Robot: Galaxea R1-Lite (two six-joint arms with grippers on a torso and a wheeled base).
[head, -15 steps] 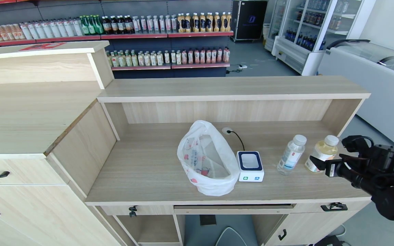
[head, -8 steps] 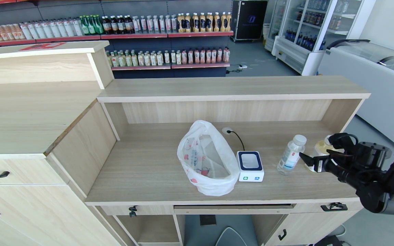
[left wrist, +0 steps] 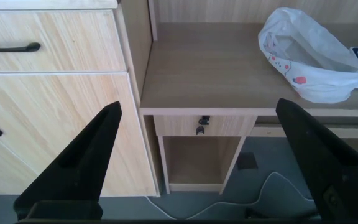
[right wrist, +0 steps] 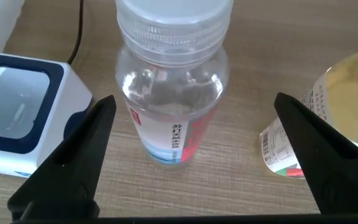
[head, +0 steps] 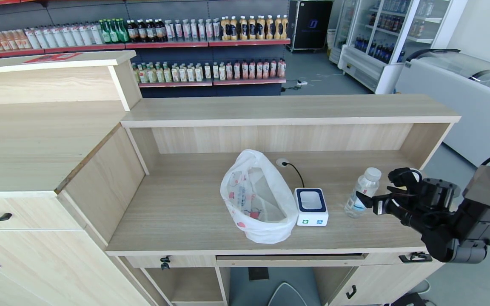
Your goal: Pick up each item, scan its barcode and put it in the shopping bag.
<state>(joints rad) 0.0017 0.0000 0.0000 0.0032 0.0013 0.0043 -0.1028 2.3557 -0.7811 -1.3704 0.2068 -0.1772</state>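
Right tool [head: 370,197] [right wrist: 192,102]: fingers spread wide, nothing clamped, held low over the right end of the table [head: 177,212], pointing toward the table's middle.

Water bottle [head: 360,193] [right wrist: 166,118]: clear, white-capped, upright on the table, directly ahead of the right tool and in line with the gap between its fingers; contact with either finger not discernible.

Yellow drink bottle [right wrist: 328,112]: upright just beside the water bottle, on its right, apart from it and close to one finger of the right tool.

Scanner [head: 311,206] [right wrist: 14,112]: white box with a dark-framed window facing up, on the table to the left of the water bottle, near but not touching; black cable [head: 296,172] running from it toward the back of the table.

Shopping bag [head: 257,197] [left wrist: 309,53]: white plastic with red print, mouth open upward, touching or almost touching the scanner's left side; contents not discernible.

Left tool [left wrist: 197,106]: fingers spread wide, nothing between them, held off the table's front left, above the level of its top, facing pale wooden drawer fronts with black handles.
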